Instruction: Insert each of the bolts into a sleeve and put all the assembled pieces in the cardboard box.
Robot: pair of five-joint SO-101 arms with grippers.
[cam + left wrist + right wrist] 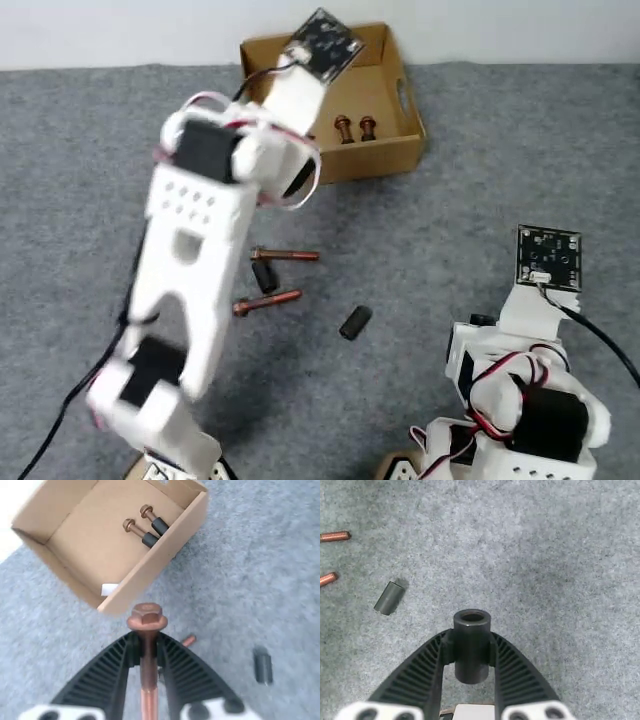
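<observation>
High view looks down on a grey, carpet-like table with a pale strip beyond it. The cardboard box sits at the far edge, holding two assembled pieces. Two loose bolts lie flat, long axes roughly crosswise, near two loose sleeves. Left tool is clamped on a bolt, its head jutting past the fingertips toward the box. Right tool is clamped on a sleeve, bore along the fingers, open end outward.
</observation>
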